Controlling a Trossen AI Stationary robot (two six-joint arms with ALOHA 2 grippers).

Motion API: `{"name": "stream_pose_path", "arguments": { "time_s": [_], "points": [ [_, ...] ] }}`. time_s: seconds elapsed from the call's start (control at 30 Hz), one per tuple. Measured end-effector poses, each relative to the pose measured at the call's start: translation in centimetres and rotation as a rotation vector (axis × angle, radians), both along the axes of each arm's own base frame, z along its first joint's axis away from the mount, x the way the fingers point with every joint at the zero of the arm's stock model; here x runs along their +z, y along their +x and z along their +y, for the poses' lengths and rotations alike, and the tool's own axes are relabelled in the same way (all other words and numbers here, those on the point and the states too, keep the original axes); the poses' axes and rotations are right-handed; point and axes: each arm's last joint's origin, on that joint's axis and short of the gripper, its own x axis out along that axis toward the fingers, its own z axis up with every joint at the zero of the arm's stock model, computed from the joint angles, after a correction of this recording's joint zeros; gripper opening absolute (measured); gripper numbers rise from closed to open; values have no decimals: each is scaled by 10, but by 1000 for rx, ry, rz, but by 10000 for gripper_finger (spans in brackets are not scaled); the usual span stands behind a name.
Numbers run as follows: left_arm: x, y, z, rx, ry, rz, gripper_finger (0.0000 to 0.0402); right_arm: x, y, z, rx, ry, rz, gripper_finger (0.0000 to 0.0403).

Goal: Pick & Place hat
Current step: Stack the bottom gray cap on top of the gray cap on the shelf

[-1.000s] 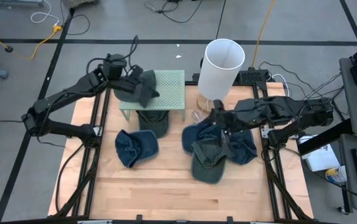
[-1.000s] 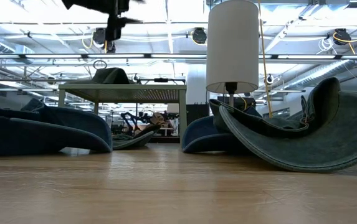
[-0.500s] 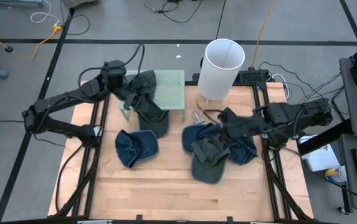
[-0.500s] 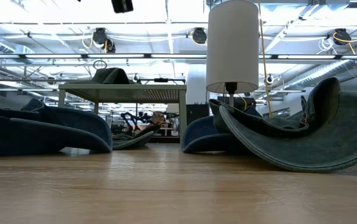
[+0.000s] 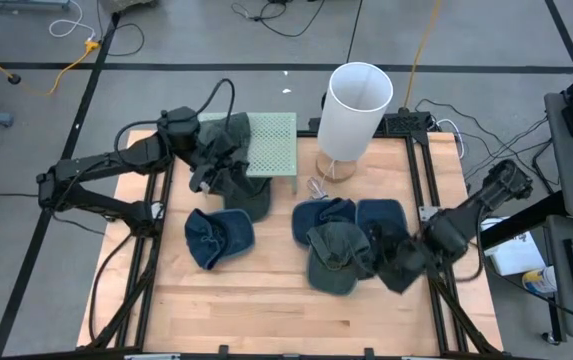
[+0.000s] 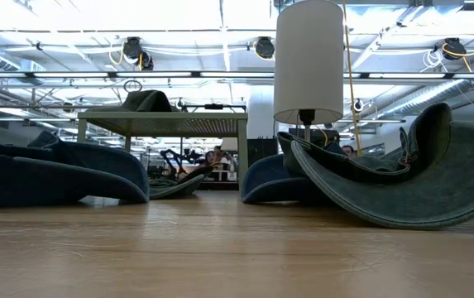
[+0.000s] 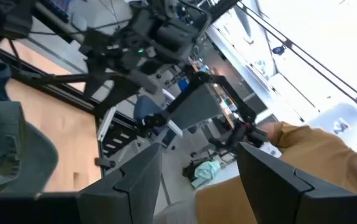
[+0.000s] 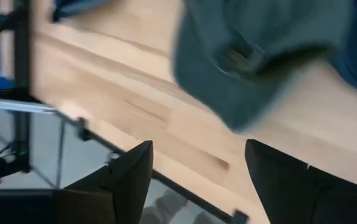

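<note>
- Left end effector (image 5: 209,170), fingers parted and holding nothing, hangs beside the green stand (image 5: 266,145); a careless swing could knock off the hat (image 5: 228,128) on it.
- Loose hats (image 5: 338,255) crowd the counter (image 5: 266,310) centre; the front strip lies bare.
- Right end effector (image 5: 398,268), fingers apart and holding nothing, sits at the right edge, near the frame rail (image 5: 436,285).

A white cylinder (image 5: 357,110) stands on the wooden table (image 5: 266,300), near a green perforated stand (image 5: 272,142).
</note>
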Motion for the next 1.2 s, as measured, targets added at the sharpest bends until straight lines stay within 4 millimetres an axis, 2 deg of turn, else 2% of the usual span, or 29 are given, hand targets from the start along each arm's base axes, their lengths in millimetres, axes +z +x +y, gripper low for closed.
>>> {"name": "stream_pose_path", "arguments": {
  "time_s": [0.13,0.27,0.5,0.63,0.73,0.87,0.97,1.2],
  "points": [
    [0,1,-5,-18,-2,2,212,-31,-11,11,-63,13,75,247],
    [0,2,-10,-30,-2,2,212,-65,-16,13,-118,7,117,247],
    [0,3,-14,-41,-2,2,212,-118,-12,10,-175,37,33,247],
    [0,3,-14,-36,-2,2,212,-140,-10,2,-208,39,-3,247],
    [0,3,-14,-24,-1,2,212,-149,-9,-3,-205,32,-10,246],
    [0,3,-14,-24,-12,10,212,-150,-8,-5,-193,25,-13,231],
    [0,3,-14,-24,-18,16,212,-150,-8,-5,-184,24,-14,198],
    [0,3,-14,-24,-21,18,212,-151,-9,-6,-180,12,-5,93]
  ]
}}
